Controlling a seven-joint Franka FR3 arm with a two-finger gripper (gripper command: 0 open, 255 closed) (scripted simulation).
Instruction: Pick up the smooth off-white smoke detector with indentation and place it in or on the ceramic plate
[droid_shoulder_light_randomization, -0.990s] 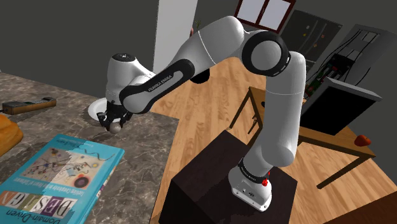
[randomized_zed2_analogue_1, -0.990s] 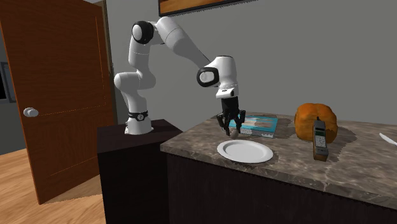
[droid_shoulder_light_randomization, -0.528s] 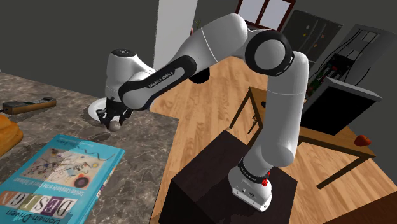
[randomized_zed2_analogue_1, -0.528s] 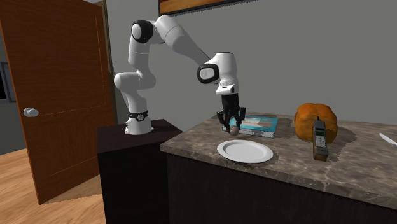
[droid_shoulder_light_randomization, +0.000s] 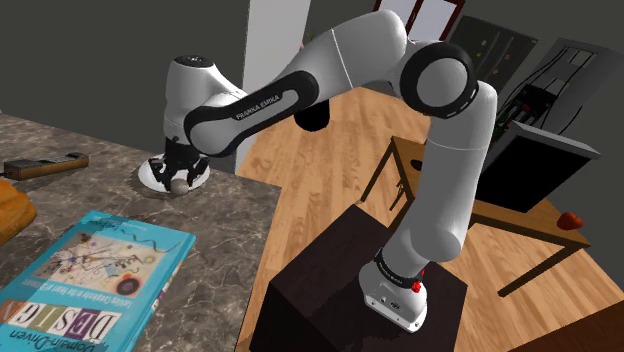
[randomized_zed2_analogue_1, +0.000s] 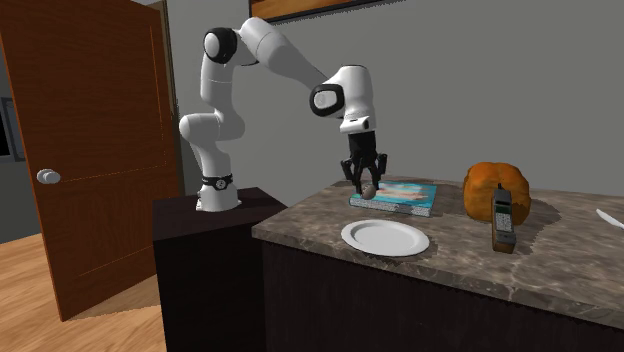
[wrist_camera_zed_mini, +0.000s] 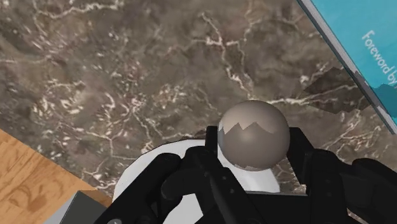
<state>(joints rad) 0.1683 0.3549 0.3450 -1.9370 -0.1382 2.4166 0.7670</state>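
A round grey-beige smoke detector (wrist_camera_zed_mini: 253, 140) with a jagged pale patch on its face hangs in the air, clasped between the two black fingers (wrist_camera_zed_mini: 300, 151) of my gripper (wrist_camera_zed_mini: 254, 147), which is shut on it. In the second exterior view the gripper (randomized_zed2_analogue_1: 367, 187) holds the detector (randomized_zed2_analogue_1: 369, 190) a little above the marble counter, behind and above the white plate (randomized_zed2_analogue_1: 385, 237). From the shoulder camera the gripper (droid_shoulder_light_randomization: 178, 181) and the detector (droid_shoulder_light_randomization: 179, 185) overlap the plate (droid_shoulder_light_randomization: 148, 174). Part of the plate's rim (wrist_camera_zed_mini: 135, 173) shows beneath the hand.
A teal book (randomized_zed2_analogue_1: 400, 196) lies just behind the gripper, also seen as the large teal book (droid_shoulder_light_randomization: 90, 270). An orange pumpkin (randomized_zed2_analogue_1: 492, 183) and a handset (randomized_zed2_analogue_1: 503, 221) stand at the second exterior view's right. The counter edge (randomized_zed2_analogue_1: 300, 235) drops beside the dark stand (randomized_zed2_analogue_1: 205, 215).
The gripper has risen with the detector still held. In the shoulder view it now overlaps the plate.
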